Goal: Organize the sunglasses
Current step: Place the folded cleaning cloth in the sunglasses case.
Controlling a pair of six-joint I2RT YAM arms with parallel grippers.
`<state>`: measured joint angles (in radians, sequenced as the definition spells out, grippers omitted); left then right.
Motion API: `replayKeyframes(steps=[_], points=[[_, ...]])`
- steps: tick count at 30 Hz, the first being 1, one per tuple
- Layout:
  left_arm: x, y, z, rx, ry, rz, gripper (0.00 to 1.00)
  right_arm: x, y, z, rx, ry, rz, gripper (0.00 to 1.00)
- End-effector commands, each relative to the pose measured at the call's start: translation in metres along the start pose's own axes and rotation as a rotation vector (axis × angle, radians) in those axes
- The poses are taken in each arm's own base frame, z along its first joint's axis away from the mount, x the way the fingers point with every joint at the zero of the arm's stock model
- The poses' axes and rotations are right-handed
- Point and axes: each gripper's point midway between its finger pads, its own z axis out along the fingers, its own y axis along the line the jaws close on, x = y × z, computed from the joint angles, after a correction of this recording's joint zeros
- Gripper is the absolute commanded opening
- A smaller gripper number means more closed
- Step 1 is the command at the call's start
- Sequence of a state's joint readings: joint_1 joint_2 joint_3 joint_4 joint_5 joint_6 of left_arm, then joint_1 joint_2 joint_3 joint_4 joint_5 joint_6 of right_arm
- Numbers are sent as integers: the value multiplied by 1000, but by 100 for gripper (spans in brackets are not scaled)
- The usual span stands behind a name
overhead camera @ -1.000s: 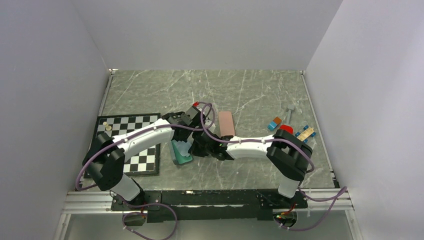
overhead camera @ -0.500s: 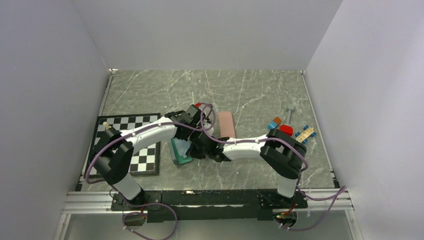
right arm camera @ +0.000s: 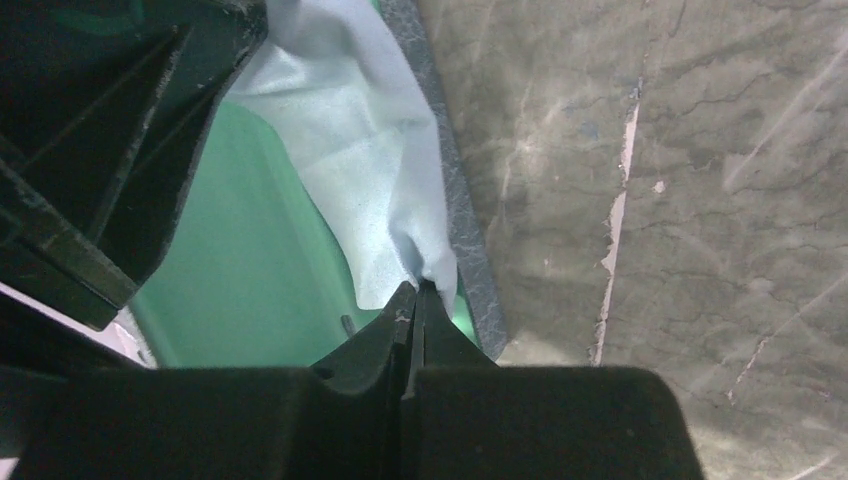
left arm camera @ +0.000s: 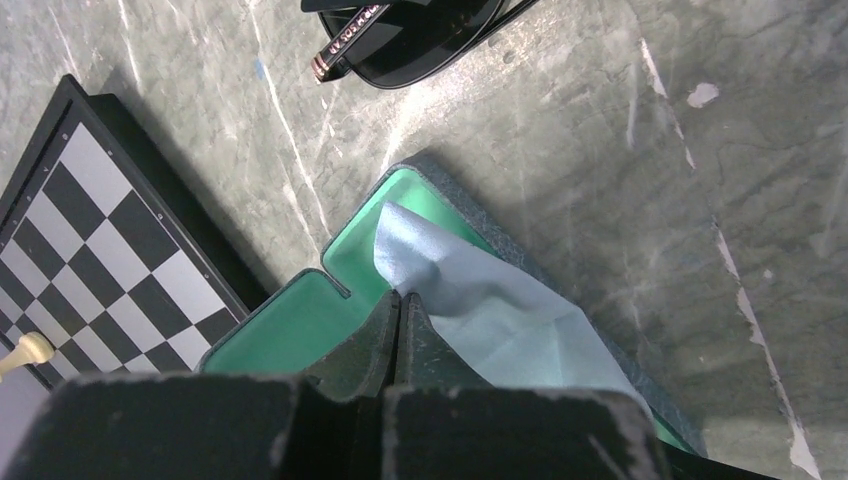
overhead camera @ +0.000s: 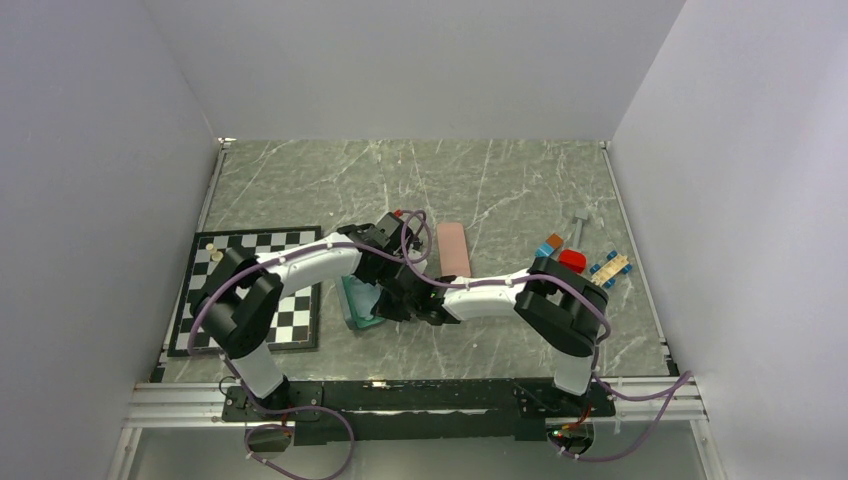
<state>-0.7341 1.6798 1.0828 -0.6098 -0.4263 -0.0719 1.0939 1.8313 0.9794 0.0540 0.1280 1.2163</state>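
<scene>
Lying beyond left pincer [left arm camera: 398, 305]: sunglasses [left arm camera: 428, 38]

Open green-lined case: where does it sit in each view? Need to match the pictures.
Top external: open case left of centre, just right of the chessboard, partly covered by the arms.
Left wrist: lower centre, green lining up.
Right wrist: left half, dark rim down the middle.
Shared landmark: light blue cloth lying in it, in both wrist views.

Cloth: light blue fabric cloth [left arm camera: 480, 300] in the open green-lined case [left arm camera: 300, 325].
Sunglasses: black-framed dark-lensed pair [left arm camera: 420, 30] on tabletop [left arm camera: 600, 150], frame top.
Board: black-and-white chessboard [left arm camera: 110, 230] left of case.
</scene>
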Motion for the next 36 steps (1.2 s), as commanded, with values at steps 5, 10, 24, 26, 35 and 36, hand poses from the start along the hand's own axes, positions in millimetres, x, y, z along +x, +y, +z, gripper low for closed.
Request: replayKeyframes(steps=[5,10,24,26,35,36], points=[[6,1,11,-18,36,-21,4,5,20,4,-51,4,-43,0],[5,2,15,-24,36,-40,5,6,19,6,-47,13,-43,0],[2,16,19,-72,26,-118,5,10,18,9,-57,38,-37,0],[-1,16,20,-73,22,-120,6,9,17,9,-56,39,-31,0],[-9,14,25,-74,14,-130,17,8,10,9,-44,32,-12,0],[-11,14,24,-73,8,-135,18,7,10,9,-43,31,-11,0]])
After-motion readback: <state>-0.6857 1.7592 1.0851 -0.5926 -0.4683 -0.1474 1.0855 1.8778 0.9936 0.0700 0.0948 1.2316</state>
